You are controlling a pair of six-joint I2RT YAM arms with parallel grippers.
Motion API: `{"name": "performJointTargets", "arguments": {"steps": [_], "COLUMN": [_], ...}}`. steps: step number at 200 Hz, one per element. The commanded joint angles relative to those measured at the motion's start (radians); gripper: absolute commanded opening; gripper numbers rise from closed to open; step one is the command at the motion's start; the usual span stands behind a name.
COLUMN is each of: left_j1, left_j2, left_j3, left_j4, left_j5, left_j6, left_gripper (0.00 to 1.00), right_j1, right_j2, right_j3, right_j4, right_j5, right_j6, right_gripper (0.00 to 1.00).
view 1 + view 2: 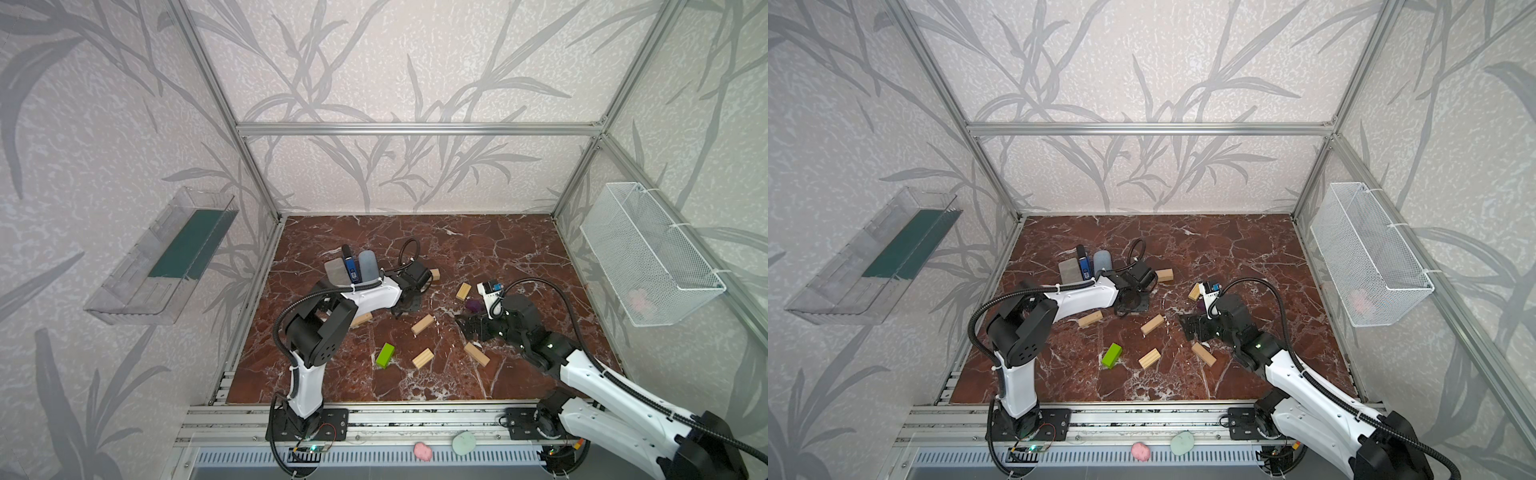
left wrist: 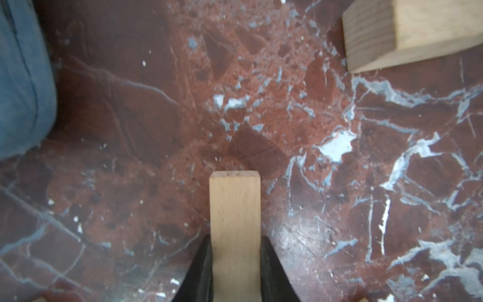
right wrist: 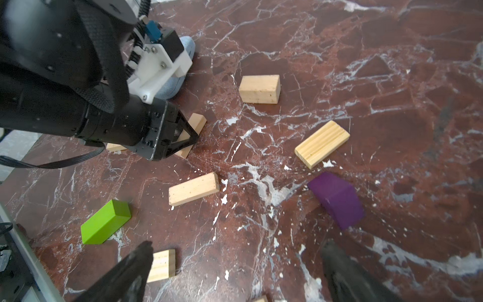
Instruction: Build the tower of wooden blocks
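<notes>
Pale wood block (image 2: 234, 209) is gripped by the left fingers (image 2: 198, 269), while the right fingers (image 3: 128, 274) stand spread and empty; it wants a straight, level lift.

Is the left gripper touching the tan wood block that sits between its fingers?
Touching. The left wrist view shows the left gripper shut on the tan block, both jaws pressed against its sides with no gap.

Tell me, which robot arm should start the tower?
The left one. The left gripper is shut on a tan block, so it can probably set that down first. The right gripper is open and empty.
</notes>
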Motion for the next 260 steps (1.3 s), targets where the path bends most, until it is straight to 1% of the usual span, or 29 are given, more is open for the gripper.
{"name": "performJointTargets", "arguments": {"steps": [1, 49, 65, 91, 120, 155, 216, 225, 237, 260], "left_j1": [-0.020, -0.048, -0.051, -0.054, -0.054, -0.054, -0.060, -0.059, -0.059, -0.060], "left_j2": [-0.027, -0.067, -0.077, -0.080, -0.082, -0.077, -0.069, -0.072, -0.079, -0.106], "left_j3": [-0.038, -0.097, -0.109, -0.102, -0.111, -0.119, -0.100, -0.096, -0.094, -0.095], "left_j4": [-0.054, -0.043, -0.033, -0.028, -0.025, -0.005, 0.001, -0.005, -0.009, -0.017], "left_j5": [-0.019, -0.040, -0.056, -0.052, -0.058, -0.036, -0.027, -0.026, -0.027, -0.031], "left_j6": [-0.067, -0.103, -0.103, -0.066, -0.056, -0.050, -0.027, -0.027, -0.023, -0.022], "left_gripper": [0.24, 0.24, 0.25, 0.26, 0.27, 0.28, 0.28, 0.30, 0.38, 0.43], "right_j1": [0.003, 0.003, 0.006, 0.008, 0.015, 0.022, 0.038, 0.041, 0.046, 0.062], "right_j2": [-0.003, -0.006, -0.013, -0.019, -0.019, -0.005, 0.013, 0.016, 0.020, 0.028], "right_j3": [0.047, 0.037, 0.033, 0.034, 0.039, 0.064, 0.108, 0.113, 0.122, 0.141], "right_j4": [-0.135, -0.172, -0.175, -0.179, -0.177, -0.198, -0.250, -0.256, -0.267, -0.297], "right_j5": [0.004, -0.078, -0.086, -0.106, -0.106, -0.096, -0.056, -0.053, -0.046, -0.013], "right_j6": [0.068, 0.130, 0.161, 0.182, 0.192, 0.192, 0.190, 0.193, 0.196, 0.195], "right_gripper": [0.99, 0.99, 0.99, 0.99, 0.99, 0.99, 0.99, 0.99, 0.99, 0.99]}}
